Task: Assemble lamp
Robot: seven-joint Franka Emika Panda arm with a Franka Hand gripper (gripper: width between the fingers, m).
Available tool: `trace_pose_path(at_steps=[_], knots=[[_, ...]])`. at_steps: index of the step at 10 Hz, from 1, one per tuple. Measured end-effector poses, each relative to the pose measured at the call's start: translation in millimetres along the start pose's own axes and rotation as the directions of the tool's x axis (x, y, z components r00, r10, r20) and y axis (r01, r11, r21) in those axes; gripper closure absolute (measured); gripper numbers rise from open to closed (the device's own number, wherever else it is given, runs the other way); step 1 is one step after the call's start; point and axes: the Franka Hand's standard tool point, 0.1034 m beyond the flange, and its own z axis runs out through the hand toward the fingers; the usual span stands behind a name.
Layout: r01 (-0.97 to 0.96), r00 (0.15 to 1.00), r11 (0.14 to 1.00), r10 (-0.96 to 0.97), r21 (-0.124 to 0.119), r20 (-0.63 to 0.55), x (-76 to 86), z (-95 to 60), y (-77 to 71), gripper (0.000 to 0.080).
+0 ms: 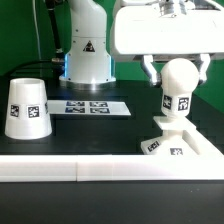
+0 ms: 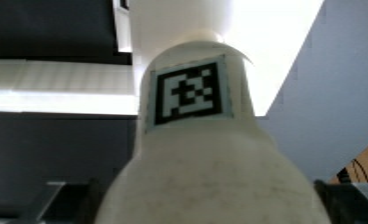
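The white ball-topped bulb (image 1: 180, 98) stands upright on the flat square base (image 1: 205, 146) at the exterior view's right. My gripper (image 1: 178, 74) comes down from above, a finger on each side of the bulb's ball top, shut on it. In the wrist view the bulb (image 2: 195, 110) with its black tag fills the picture between my dark fingers (image 2: 56, 203), and my gripper (image 2: 199, 208) grips it. The cone-shaped shade (image 1: 27, 108) stands apart on the table at the exterior view's left.
The marker board (image 1: 92, 106) lies flat in the middle, behind it the arm's white pedestal (image 1: 88, 55). A long white rail (image 1: 90, 168) runs across the black table.
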Motion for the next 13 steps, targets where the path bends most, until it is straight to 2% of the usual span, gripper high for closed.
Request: trace_pose_path(at_steps=[2,7,11,13], knots=[[-0.007,1.0,1.0,0.007,-0.002,0.001,0.2,0.1,1.0,0.0122],[0.0,1.0,1.0,0.0,-0.004,0.001,0.6,-1.5,3.0,0.0101],[0.013,0.999,1.0,-0.013,-0.003,0.029,12.9,-15.5,9.7,0.0101],[0.015,0.998,1.0,-0.015,0.0,0.055,9.0,-13.6,7.9,0.0101]])
